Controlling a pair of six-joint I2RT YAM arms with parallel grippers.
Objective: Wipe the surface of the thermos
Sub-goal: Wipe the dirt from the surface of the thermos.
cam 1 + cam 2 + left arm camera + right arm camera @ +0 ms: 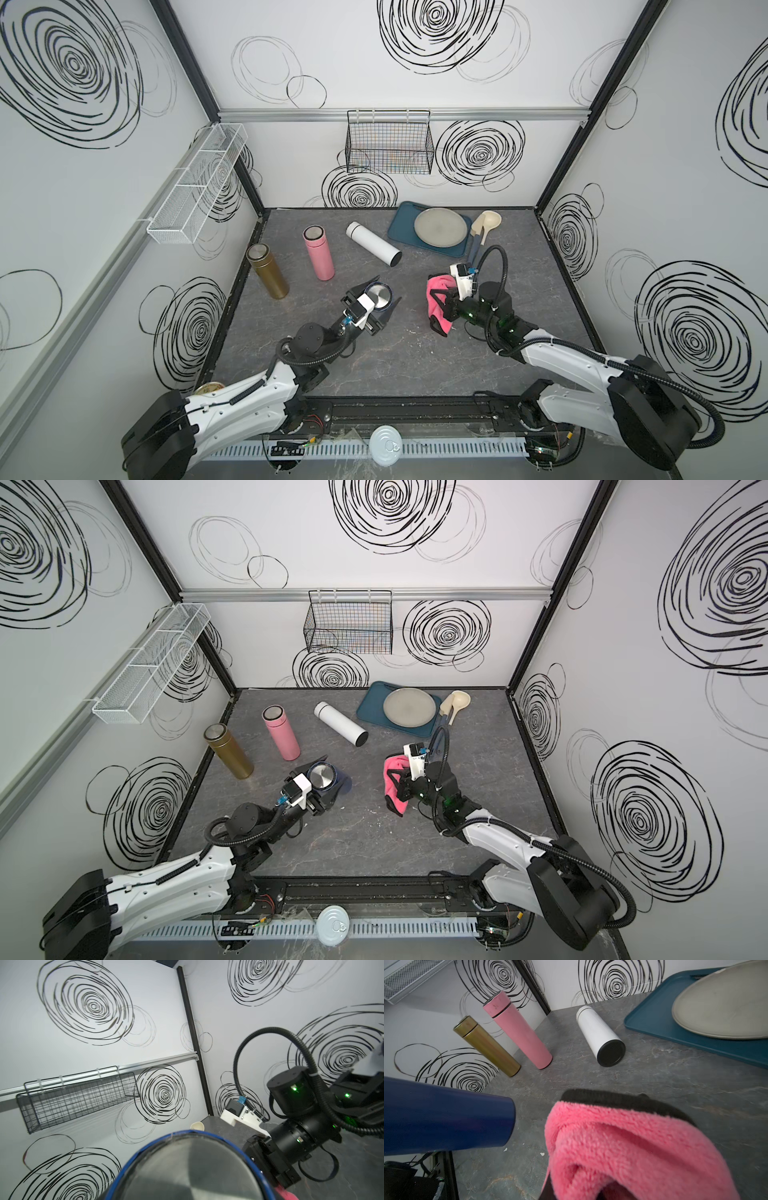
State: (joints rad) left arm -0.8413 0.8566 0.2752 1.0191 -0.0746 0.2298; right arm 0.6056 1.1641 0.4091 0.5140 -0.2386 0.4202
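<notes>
The left gripper [387, 288] clamps the blue thermos [377, 296] near the desk's middle; the right gripper [441, 306] pinches a fluffy pink cloth [436, 286]. Both top views show the thermos's round steel end, the right wrist view its smooth side

Fluffy pink cloth [633, 1147], glossy blue thermos [446, 1118], seemingly matt stone-look table [654, 1076]
</notes>
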